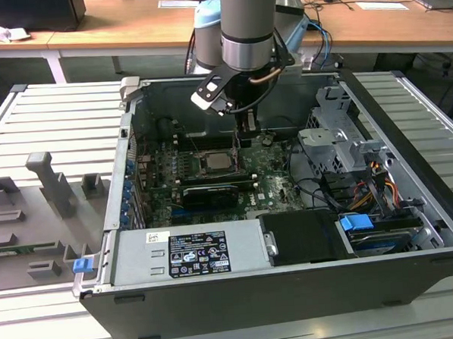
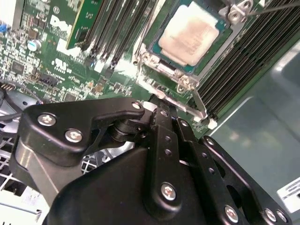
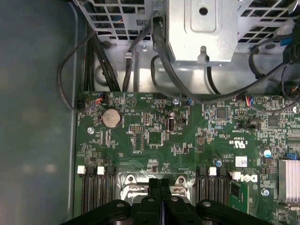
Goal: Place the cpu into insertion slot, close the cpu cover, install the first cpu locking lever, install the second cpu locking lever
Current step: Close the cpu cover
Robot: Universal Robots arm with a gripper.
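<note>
One cpu (image 2: 192,33) sits flat in its motherboard (image 3: 187,140) socket, with the cpu cover (image 2: 165,66) standing open beside it. The gripper (image 1: 244,140) stands inside the open computer case (image 1: 293,287). In the exterior view the chip is just beside the fingertips, at their 8 o'clock. In both wrist views the fingers (image 3: 152,197) are clenched together, nothing seen between them.
</note>
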